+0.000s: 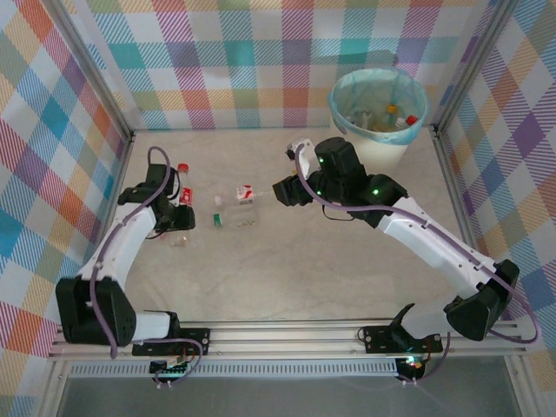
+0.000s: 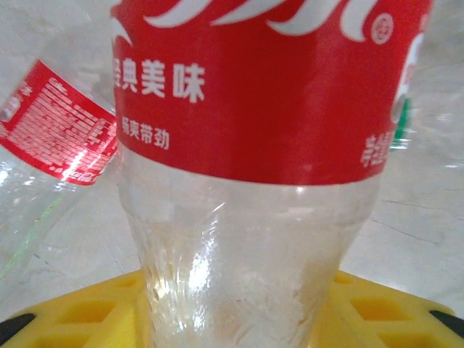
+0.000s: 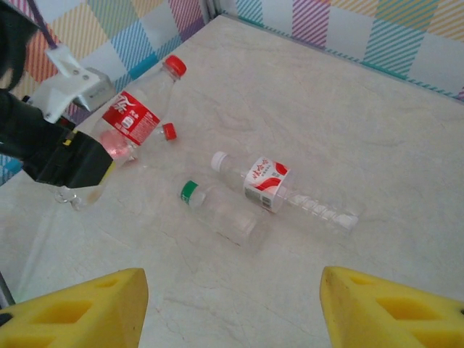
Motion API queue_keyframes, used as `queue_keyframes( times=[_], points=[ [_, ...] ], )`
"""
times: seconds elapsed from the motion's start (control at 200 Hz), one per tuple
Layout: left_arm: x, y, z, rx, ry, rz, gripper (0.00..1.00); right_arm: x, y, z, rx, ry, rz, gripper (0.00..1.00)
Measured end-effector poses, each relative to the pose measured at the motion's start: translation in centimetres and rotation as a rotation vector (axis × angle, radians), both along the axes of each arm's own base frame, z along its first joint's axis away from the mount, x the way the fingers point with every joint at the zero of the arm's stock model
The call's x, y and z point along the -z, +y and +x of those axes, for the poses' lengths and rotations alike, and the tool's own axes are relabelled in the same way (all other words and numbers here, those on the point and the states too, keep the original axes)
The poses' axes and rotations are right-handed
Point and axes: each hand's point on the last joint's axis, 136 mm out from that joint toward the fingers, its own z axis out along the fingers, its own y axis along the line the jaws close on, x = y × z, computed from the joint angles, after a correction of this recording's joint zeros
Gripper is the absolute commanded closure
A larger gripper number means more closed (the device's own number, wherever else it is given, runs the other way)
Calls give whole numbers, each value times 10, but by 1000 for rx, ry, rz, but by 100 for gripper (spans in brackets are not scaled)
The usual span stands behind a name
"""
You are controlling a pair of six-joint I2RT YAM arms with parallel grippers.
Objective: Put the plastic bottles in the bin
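Your left gripper straddles the clear, red-labelled, red-capped plastic bottle at the left of the table; whether it pinches, you cannot tell; your right gripper hangs spread, empty; the bottle should be light, slick, crushable, so hold its waist gently; the round white blue-lined bin stands far right.

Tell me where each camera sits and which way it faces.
Top external: above and behind the arms, looking down on the table and the bin at far right; both arms show.
Left wrist: on the left arm, close against a red-labelled bottle; its yellow finger shows below.
Right wrist: on the right arm, facing left over the table; the open right gripper frames the bottom.
Shared: top external and right wrist both show the left gripper at that bottle.
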Motion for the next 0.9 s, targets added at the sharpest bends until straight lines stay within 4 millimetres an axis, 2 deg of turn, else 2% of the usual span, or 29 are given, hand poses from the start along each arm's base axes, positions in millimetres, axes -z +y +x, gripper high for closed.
queue_keyframes(
  times=[0.135, 0.305, 0.38, 0.485, 0.585, 0.715, 0.9],
  points=[
    [-48, -16, -10, 51, -191, -77, 52, -21, 9, -7, -41, 16, 72, 37],
    [-117, -64, -39, 256, -474, -222, 52, -63, 37, -15, -148, 46, 218, 37],
    [-136, -81, -57, 347, -557, -279, 53, -77, 51, -15, -198, 70, 272, 36],
    [-156, -95, -78, 438, -631, -344, 54, -94, 69, -14, -253, 99, 331, 36],
    [-163, -104, -89, 502, -651, -385, 56, -107, 82, -14, -301, 125, 375, 35],
    [-157, -115, -96, 566, -607, -431, 56, -124, 95, -21, -380, 158, 425, 35],
    [-155, -127, -104, 637, -572, -485, 57, -129, 109, -34, -470, 199, 442, 35]
  ],
)
